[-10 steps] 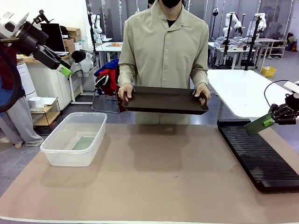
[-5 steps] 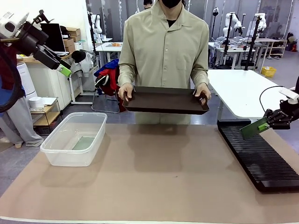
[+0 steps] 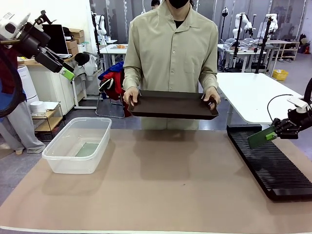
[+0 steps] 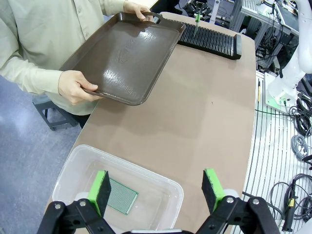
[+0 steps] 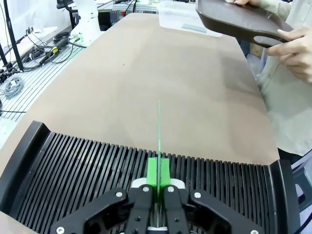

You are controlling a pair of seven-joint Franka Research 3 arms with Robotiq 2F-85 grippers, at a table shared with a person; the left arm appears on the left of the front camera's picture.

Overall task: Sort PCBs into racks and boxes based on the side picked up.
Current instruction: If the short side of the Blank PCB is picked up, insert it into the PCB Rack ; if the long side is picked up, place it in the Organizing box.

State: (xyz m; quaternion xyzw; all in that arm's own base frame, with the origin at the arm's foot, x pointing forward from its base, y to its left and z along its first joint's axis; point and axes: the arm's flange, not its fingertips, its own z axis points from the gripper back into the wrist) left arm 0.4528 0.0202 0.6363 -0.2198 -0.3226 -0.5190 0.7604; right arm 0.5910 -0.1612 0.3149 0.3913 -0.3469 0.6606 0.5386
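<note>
step: slotting a board into the rack, right arm doing it; my read, placement not finished
right claw (image 3: pixel 273 132): closed on a green board (image 3: pixel 258 138), gripped at its back edge; board sticks out ahead of the fingers
board pose: tilted in the front view, low end toward the middle of the bench; edge-on in the right wrist view (image 5: pixel 159 129), running roughly along the slot lines
rack (image 3: pixel 270 163): long black slotted one on the bench (image 3: pixel 170 190), robot's right side; slots look empty from here
contact: can't tell if the board's low edge touches the rack or sits just above it
other board (image 4: pixel 121 195): lying flat in the clear tub (image 3: pixel 66 158), gridded face up, robot's left side of bench
left claw (image 4: pixel 158 190): wide open, nothing between the pads, held high above the tub
person: standing at far side, both hands holding a dark brown tray (image 3: pixel 173 104) above the bench; tray looks empty
next move needs: line the board's edge with one slot, go down straight so it seats between the ribs, only then let go
risk: slots narrow, small twist could put the edge on a rib; letting go early could leave the board leaning or falling flat
</note>
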